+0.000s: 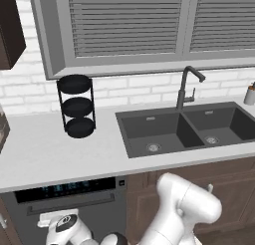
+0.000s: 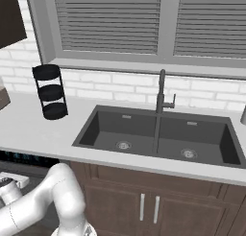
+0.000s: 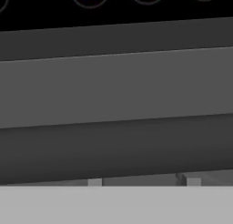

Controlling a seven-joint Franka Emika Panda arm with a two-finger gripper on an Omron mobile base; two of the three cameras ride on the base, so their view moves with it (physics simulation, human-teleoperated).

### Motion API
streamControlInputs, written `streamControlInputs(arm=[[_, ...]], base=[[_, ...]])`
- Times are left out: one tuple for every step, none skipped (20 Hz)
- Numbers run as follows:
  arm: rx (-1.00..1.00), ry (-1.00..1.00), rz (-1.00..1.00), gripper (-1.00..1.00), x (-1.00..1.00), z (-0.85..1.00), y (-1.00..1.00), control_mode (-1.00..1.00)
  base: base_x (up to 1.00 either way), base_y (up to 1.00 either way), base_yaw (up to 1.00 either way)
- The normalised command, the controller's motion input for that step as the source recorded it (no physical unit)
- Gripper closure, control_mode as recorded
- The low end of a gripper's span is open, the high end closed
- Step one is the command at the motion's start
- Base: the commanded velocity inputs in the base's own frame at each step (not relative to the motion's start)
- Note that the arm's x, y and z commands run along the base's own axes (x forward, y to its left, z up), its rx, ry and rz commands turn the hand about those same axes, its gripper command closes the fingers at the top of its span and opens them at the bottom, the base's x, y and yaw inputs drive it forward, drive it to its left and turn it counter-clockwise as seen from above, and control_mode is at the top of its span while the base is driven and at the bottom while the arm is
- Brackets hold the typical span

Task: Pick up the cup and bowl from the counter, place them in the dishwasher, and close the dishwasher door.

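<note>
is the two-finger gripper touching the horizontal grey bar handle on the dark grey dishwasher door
Cannot tell. In the hand view the grey bar handle looms close ahead, but just the gripper fingertips show, with no contact or gap plain.

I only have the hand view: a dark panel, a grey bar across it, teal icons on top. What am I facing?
Observer: The dishwasher door, upright and shut under the counter, seen from the left base view.
Operator: Where does the arm come from?
Observer: The arm bends down to the left, and its end sits low in front of that door, near the handle.
Operator: What's on the counter?
Observer: A black three-tier stand, left of the dark double sink.
</note>
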Motion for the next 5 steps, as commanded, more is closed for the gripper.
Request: streamControlInputs(arm=[[0.34, -0.35, -0.03, -1.0, 1.0, -0.99, -0.51, -1.0], [0.34, -0.35, -0.03, -1.0, 1.0, -1.0, -0.55, -1.0], [0.34, -0.35, -0.04, -1.0, 1.0, -1.0, -0.57, -1.0], [0.33, -0.36, -0.06, -1.0, 1.0, -1.0, -0.62, -1.0], [0.33, -0.36, -0.07, -1.0, 1.0, -1.0, -0.66, -1.0]], base=[[0.0, 0.0, 0.0], [0.0, 0.0, 0.0], [0.0, 0.0, 0.0], [0.0, 0.0, 0.0], [0.0, 0.0, 0.0]])
